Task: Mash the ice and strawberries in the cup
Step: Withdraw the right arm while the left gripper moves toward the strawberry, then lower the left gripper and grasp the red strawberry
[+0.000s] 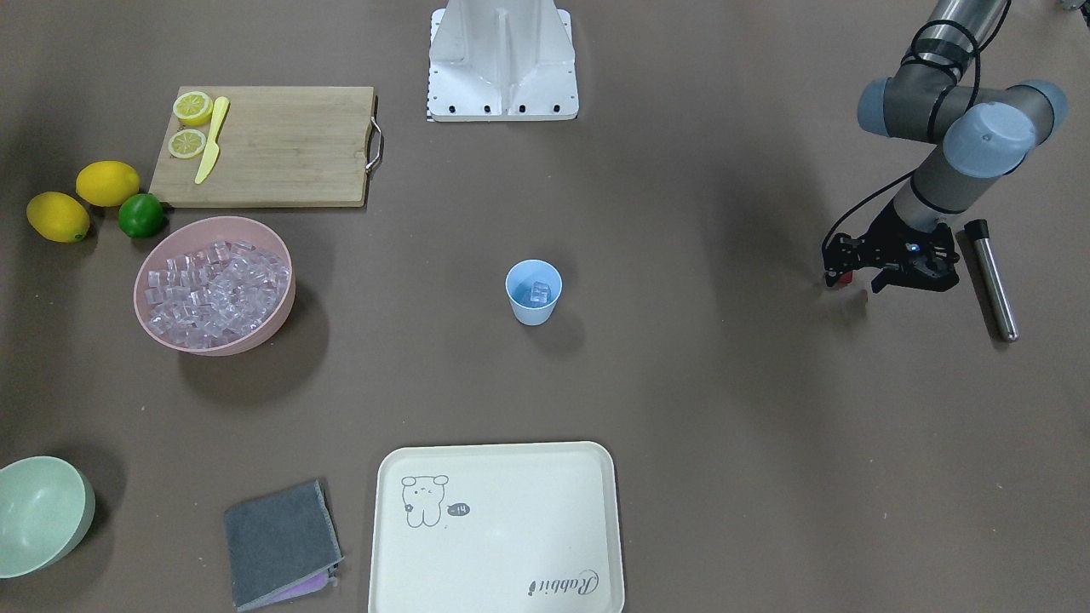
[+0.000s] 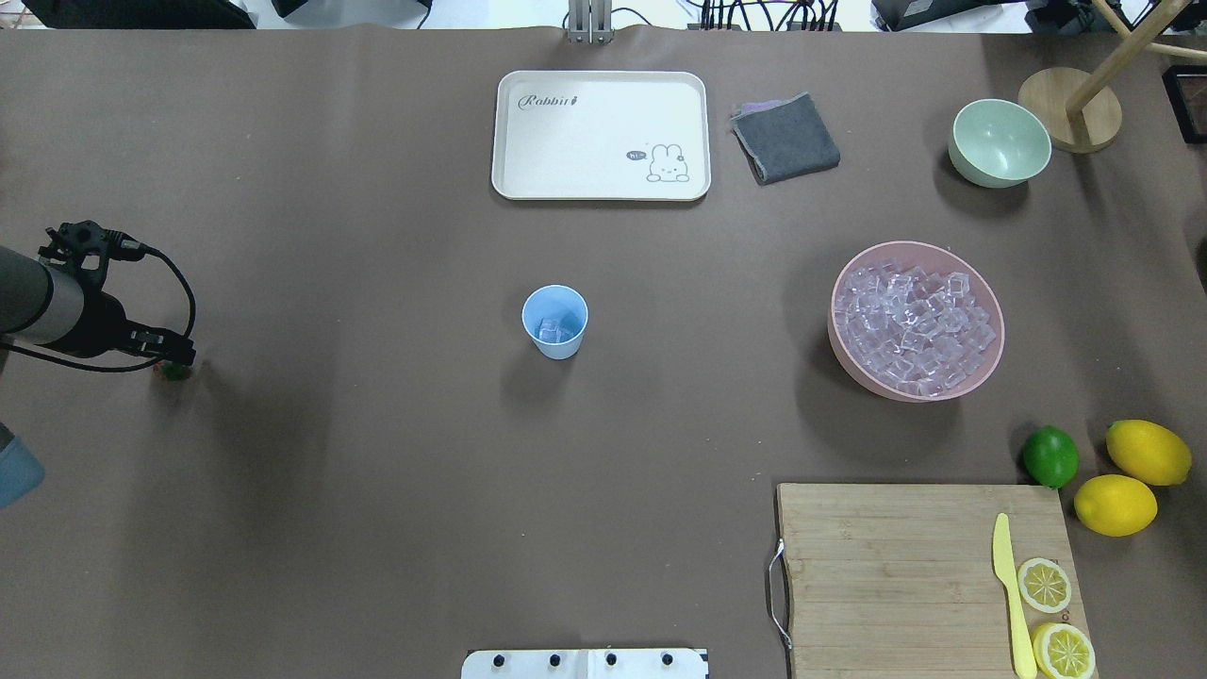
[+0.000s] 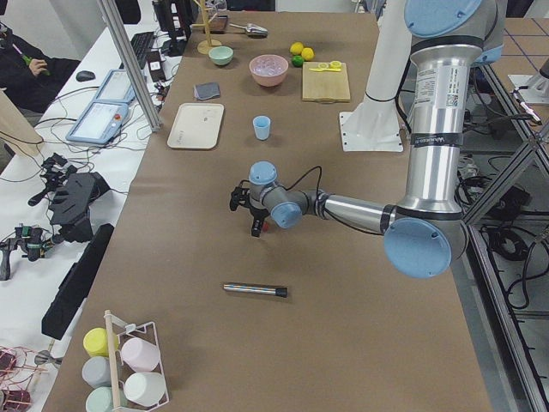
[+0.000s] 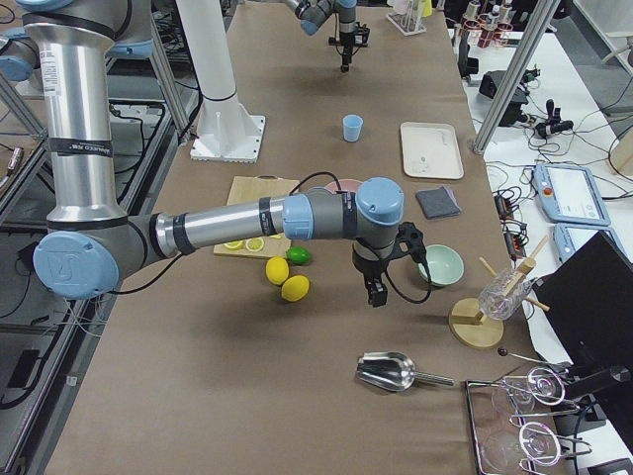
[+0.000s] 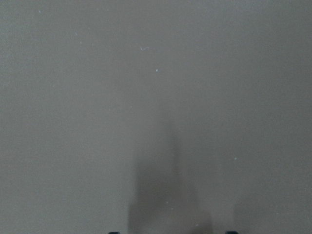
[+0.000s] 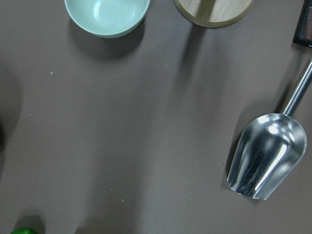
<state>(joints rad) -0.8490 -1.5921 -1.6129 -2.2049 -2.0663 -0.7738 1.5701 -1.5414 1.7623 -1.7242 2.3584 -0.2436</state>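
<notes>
The light-blue cup stands upright mid-table with a few clear ice cubes inside; it also shows in the overhead view. My left gripper hangs low over the table far to the cup's side, fingers pointing down. It is still open, closing on the tiny red strawberry with a green cap. The left wrist view shows only bare table and shadow. My right gripper hovers by the pale green bowl; I cannot tell whether it is open or shut.
A pink bowl holds many ice cubes. A metal muddler rod lies beside the left gripper. A metal scoop lies under the right wrist. Also here are a cutting board, a lime, a tray and a cloth.
</notes>
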